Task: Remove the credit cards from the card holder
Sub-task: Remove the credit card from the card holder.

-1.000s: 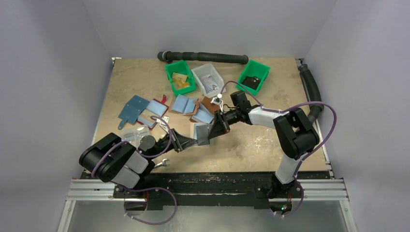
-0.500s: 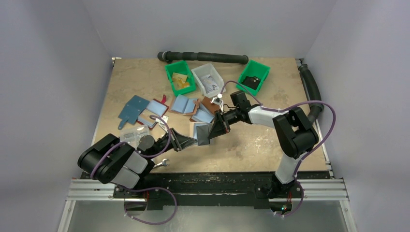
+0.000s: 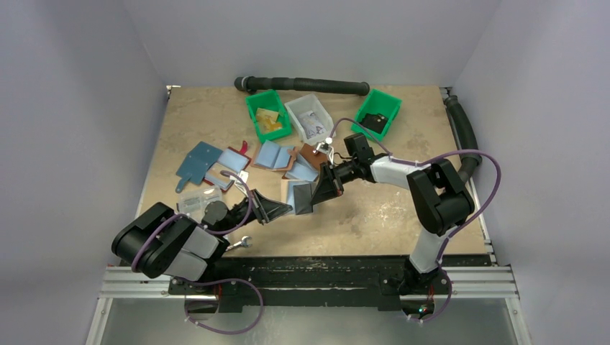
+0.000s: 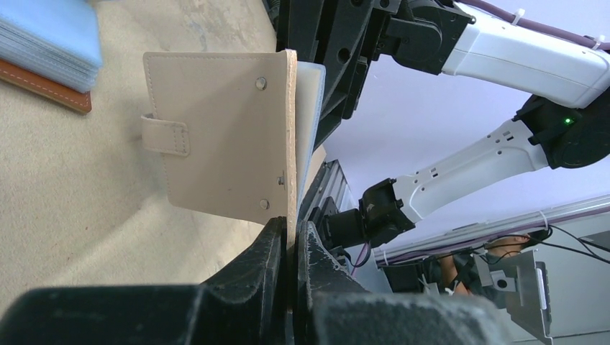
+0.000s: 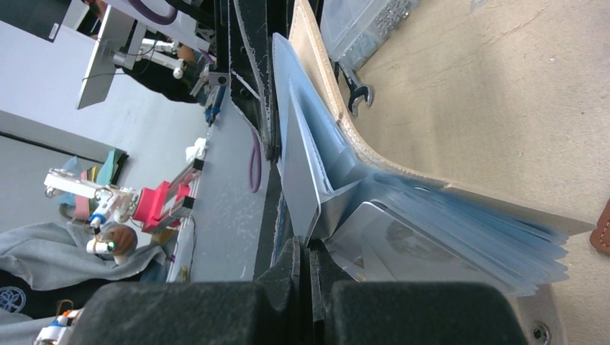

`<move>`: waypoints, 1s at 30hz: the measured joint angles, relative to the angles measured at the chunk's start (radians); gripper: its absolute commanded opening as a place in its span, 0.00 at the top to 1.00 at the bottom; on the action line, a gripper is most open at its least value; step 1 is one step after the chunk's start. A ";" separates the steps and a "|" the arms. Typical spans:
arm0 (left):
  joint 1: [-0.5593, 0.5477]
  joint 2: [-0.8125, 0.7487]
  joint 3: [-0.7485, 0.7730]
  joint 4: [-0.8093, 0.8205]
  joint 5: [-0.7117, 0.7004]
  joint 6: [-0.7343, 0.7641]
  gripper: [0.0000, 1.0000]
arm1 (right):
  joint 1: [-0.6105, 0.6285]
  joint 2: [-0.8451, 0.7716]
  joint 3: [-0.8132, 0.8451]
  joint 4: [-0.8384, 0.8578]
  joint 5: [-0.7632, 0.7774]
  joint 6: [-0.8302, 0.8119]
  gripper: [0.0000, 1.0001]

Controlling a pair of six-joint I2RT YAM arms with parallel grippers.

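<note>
The card holder (image 3: 302, 198) hangs above the table between both grippers. In the left wrist view it is a beige cover (image 4: 216, 129) with a snap strap. My left gripper (image 4: 291, 230) is shut on the cover's lower edge; it also shows in the top view (image 3: 286, 210). In the right wrist view the holder is fanned open, with clear sleeves (image 5: 446, 230) beside the beige cover (image 5: 338, 108). My right gripper (image 5: 309, 251) is shut on the corner of one of the clear sleeves. The dark grey card is not clearly seen.
Brown wallets with blue lining (image 3: 277, 154) and a blue-grey wallet (image 3: 198, 164) lie behind the holder. A clear plastic box (image 3: 198, 201) sits near the left arm. Two green bins (image 3: 267, 115) (image 3: 378, 113), a clear bin (image 3: 309, 116) and a black hose (image 3: 302, 85) are at the back. A small wrench (image 3: 241, 243) lies near the front edge.
The right wrist has barely moved, and the holder is in about the same place. Both grips are unchanged.
</note>
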 measured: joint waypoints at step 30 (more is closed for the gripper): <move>-0.056 0.169 0.002 0.003 -0.006 -0.007 0.74 | 0.000 0.001 0.002 -0.053 0.030 -0.047 0.98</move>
